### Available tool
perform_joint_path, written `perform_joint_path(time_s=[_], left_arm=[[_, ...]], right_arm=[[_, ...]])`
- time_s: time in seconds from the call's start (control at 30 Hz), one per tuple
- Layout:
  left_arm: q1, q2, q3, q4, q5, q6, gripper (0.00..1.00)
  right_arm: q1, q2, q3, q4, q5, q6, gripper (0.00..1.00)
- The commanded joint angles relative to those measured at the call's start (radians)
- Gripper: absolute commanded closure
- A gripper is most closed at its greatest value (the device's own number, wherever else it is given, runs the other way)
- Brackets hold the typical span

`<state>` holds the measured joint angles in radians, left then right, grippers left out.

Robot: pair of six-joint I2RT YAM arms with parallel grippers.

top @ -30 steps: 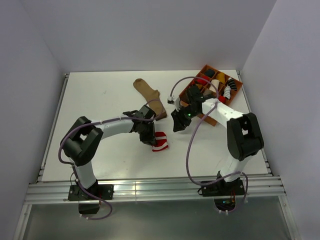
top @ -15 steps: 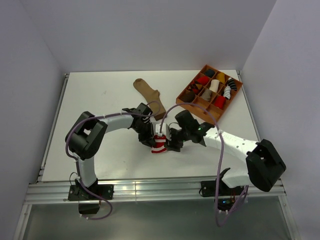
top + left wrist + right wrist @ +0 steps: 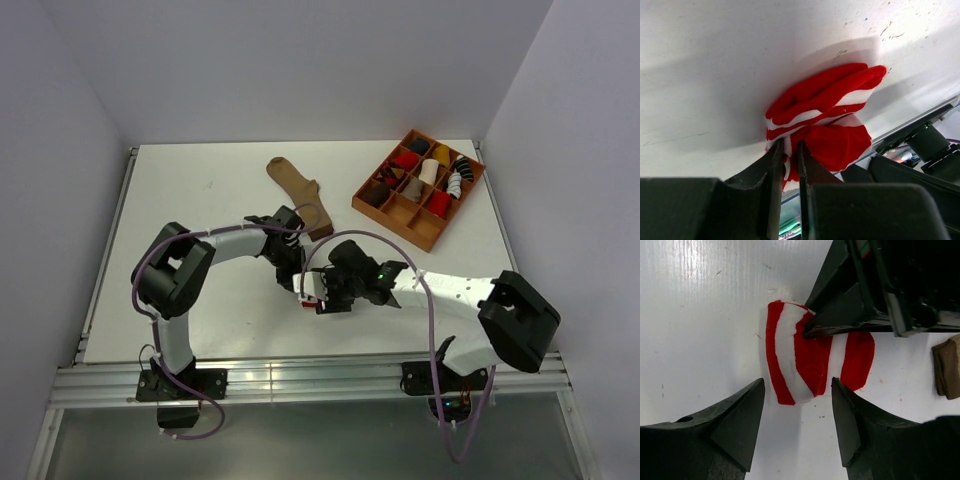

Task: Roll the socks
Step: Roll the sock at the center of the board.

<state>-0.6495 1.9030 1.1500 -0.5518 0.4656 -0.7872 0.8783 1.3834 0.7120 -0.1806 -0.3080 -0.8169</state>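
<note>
striped sock (image 3: pixel 815 365): red-white, bunched in a wad | tan sock (image 3: pixel 300 191): lying flat, stretched out, farther back, apart

No text, label, brand, number or sign is legible to me in any view; the striped sock (image 3: pixel 790 360), lying just ahead of my right claw (image 3: pixel 797 384) and between its two fingers, shows plain red and white bands only; no lettering can be read on it.
</note>
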Motion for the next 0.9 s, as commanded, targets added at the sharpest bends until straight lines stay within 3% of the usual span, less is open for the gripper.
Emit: perform_joint_path(time_s=[0.0, 0.3, 0.4, 0.5, 0.63, 0.87], left_arm=[[0.004, 0.025, -0.006, -0.046, -0.048, 0.026, 0.98], [0.010, 0.031, -0.007, -0.034, -0.039, 0.022, 0.98], [0.011, 0.033, -0.006, -0.028, -0.030, 0.013, 0.97], [0.019, 0.022, -0.007, -0.014, -0.013, -0.006, 0.96], [0.028, -0.013, -0.021, 0.015, 0.007, -0.043, 0.94], [0.030, -0.108, -0.127, 0.200, 0.065, -0.237, 0.93]], right_arm=[[0.027, 0.023, 0.007, 0.038, 0.053, -0.034, 0.37], [0.076, 0.085, 0.030, 0.026, 0.086, -0.021, 0.41], [0.077, 0.100, 0.038, 0.023, 0.106, -0.010, 0.49], [0.079, 0.114, 0.060, -0.011, 0.124, 0.008, 0.67], [0.070, 0.115, 0.064, -0.063, 0.115, 0.036, 0.81], [-0.037, 0.157, 0.129, -0.227, 0.020, 0.065, 0.84]])
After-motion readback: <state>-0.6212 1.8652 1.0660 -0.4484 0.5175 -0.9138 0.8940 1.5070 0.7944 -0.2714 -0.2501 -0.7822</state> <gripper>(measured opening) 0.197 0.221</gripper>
